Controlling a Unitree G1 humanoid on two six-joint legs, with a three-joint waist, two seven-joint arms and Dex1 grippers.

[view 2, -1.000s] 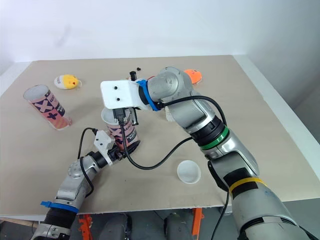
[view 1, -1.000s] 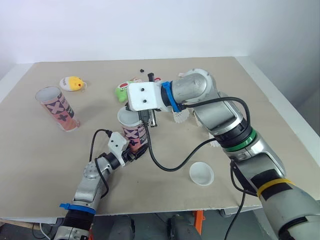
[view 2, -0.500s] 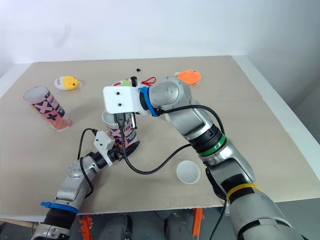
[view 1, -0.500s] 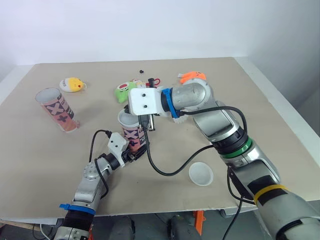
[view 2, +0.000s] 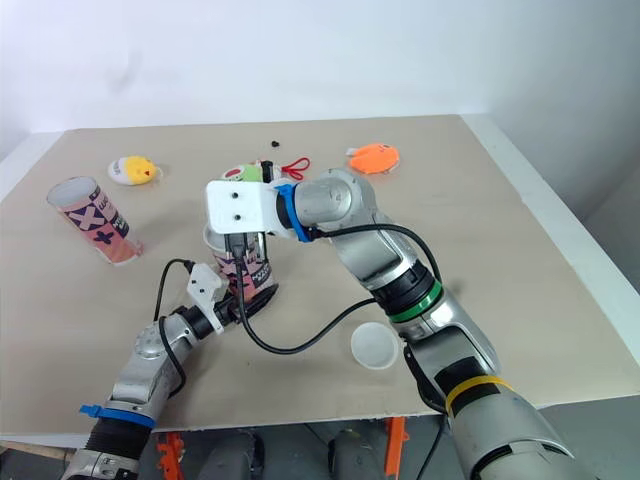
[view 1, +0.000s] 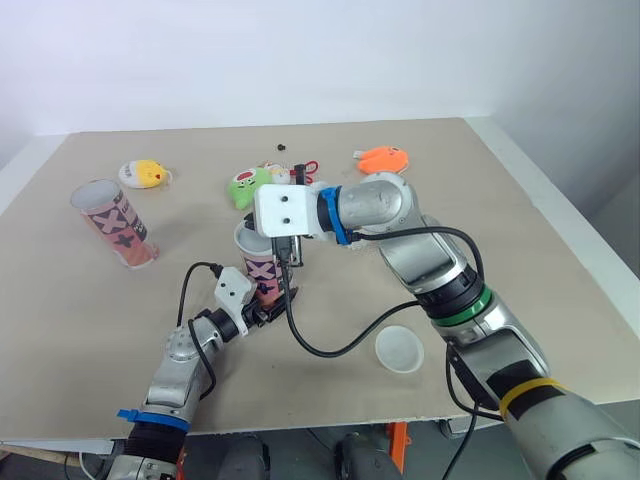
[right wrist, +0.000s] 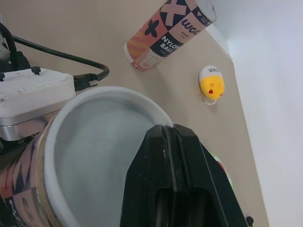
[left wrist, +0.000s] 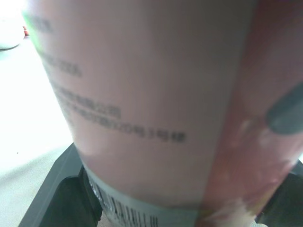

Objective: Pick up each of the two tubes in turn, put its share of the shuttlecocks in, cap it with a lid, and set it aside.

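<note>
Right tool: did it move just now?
Yes. The right tool moved slightly down and towards the robot, over the mouth of the held tube, which stayed put.

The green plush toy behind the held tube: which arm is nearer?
Right. The left pincer is clamped on the tube near its base. The right pincer hangs shut over the tube's mouth, with the green plush toy just beyond it.

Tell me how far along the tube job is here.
Done: nothing is capped; one white lid lies on the table. In hand: the left gripper grips a tube near its base, and the right gripper is shut on the rim of a white lid over its mouth. Remaining: capping it, then the second tube, which is open.
</note>
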